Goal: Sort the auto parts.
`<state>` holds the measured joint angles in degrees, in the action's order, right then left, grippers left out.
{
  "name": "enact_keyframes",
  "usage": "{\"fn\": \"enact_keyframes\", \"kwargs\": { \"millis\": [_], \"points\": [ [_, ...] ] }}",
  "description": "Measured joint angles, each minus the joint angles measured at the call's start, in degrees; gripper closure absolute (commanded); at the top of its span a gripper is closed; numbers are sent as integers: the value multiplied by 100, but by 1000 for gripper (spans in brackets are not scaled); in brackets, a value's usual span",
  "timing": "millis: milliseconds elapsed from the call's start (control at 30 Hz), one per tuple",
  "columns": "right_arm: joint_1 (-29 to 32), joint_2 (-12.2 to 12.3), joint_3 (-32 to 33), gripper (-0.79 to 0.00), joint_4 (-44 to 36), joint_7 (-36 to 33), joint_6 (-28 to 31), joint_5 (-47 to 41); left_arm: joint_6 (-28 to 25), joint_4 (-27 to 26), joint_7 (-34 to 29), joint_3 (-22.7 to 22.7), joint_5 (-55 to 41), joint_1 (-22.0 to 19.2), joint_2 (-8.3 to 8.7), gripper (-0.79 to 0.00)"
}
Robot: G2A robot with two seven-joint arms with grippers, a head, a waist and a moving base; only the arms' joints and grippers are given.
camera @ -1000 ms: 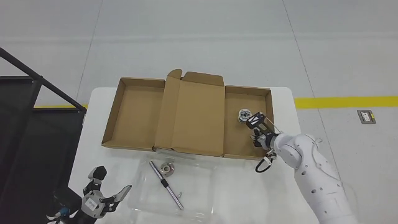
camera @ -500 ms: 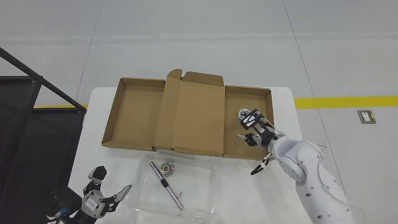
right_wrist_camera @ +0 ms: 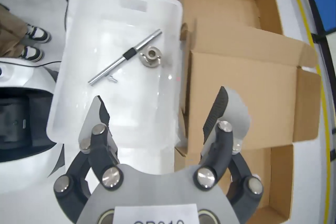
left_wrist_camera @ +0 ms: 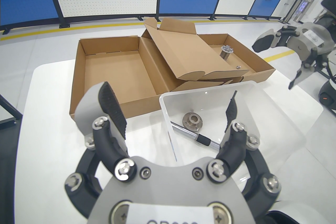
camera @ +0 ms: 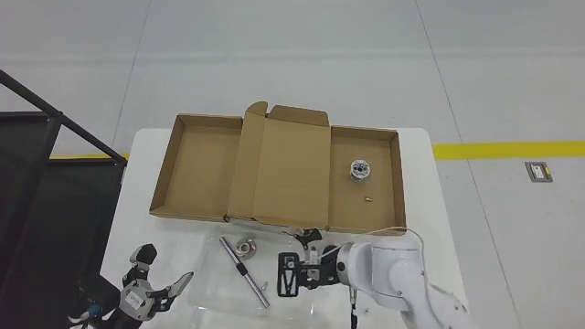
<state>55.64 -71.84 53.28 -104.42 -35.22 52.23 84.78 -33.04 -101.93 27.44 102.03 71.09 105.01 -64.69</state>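
A clear plastic tray (camera: 302,306) at the table's front holds a metal rod (camera: 243,271), a round flange (camera: 244,248) and a tiny metal piece (camera: 264,284). The cardboard box (camera: 196,210) behind it has a gear-like part (camera: 360,168) and a small nut (camera: 367,197) in its right compartment. My right gripper (camera: 285,276) hangs open and empty above the tray, right of the rod (right_wrist_camera: 126,55) and flange (right_wrist_camera: 150,55). My left gripper (left_wrist_camera: 170,112) stands open and empty at the table's front left corner, facing the tray (left_wrist_camera: 168,114).
The box's middle flap (camera: 288,169) lies folded over the centre, and its left compartment (camera: 196,169) has nothing in it. A black frame (camera: 37,119) stands off the table's left side. Bare white tabletop lies right of the box.
My right gripper has swung from the box's right compartment, near the gear-like part, forward and left to above the clear tray. The left gripper has not moved.
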Motion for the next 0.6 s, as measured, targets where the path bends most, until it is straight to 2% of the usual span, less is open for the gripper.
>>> {"fn": "enact_keyframes", "kwargs": {
  "millis": [100,433,600],
  "points": [
    [-198,-61,-318,-785,165,-214,-4,-22,0,0,0,0,0,0,0,-785],
    [-186,-60,-323,-785,155,-183,-32,8,0,0,0,0,0,0,0,-785],
    [-349,-104,-738,-785,351,34,38,656,0,0,0,0,0,0,0,-785]
  ]
}}
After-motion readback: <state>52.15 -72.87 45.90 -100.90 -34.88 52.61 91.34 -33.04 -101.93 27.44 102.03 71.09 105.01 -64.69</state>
